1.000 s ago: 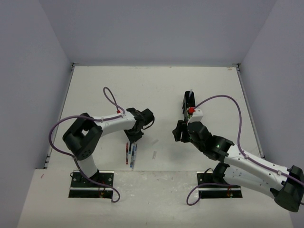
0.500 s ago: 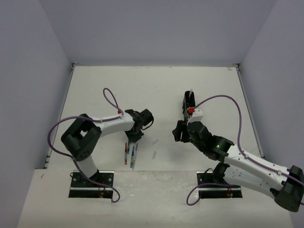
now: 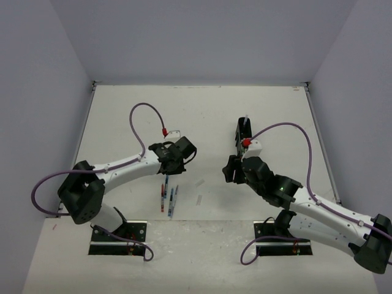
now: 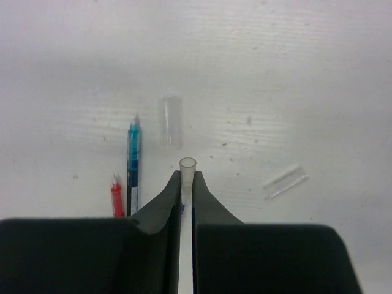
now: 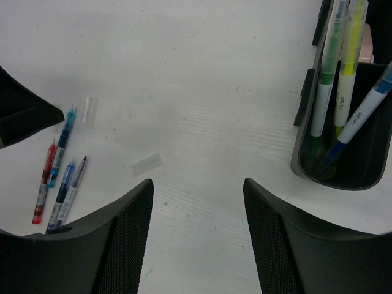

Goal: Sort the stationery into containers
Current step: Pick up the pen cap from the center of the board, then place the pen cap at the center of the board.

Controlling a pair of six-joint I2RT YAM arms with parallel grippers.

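Note:
My left gripper (image 4: pixel 187 177) (image 3: pixel 166 176) is shut on a clear pen cap (image 4: pixel 187 166), held just above the table. Below it lie a teal pen (image 4: pixel 133 160) and a red pen (image 4: pixel 116 197). The loose pens (image 3: pixel 167 197) lie in a row on the table; the right wrist view shows red (image 5: pixel 44 182), teal (image 5: pixel 61 146) and blue (image 5: pixel 63 193) ones. The black organiser tray (image 3: pixel 243 131) (image 5: pixel 301 160) holds yellow-green markers (image 5: pixel 323 73) and a blue pen (image 5: pixel 361 110). My right gripper (image 5: pixel 197 187) (image 3: pixel 231 169) is open and empty, between the pens and the tray.
Two clear pen caps lie loose on the table, one ahead of the left gripper (image 4: pixel 170 113) (image 5: pixel 90 103) and one to its right (image 4: pixel 285 182) (image 5: pixel 147 164) (image 3: pixel 199 199). A pinkish piece (image 5: pixel 366 48) shows at the tray's far side. Walls enclose the table.
The left arm has swung its elbow out to the left and stretched flatter. Its gripper has shifted slightly over the row of pens. The right arm has not moved.

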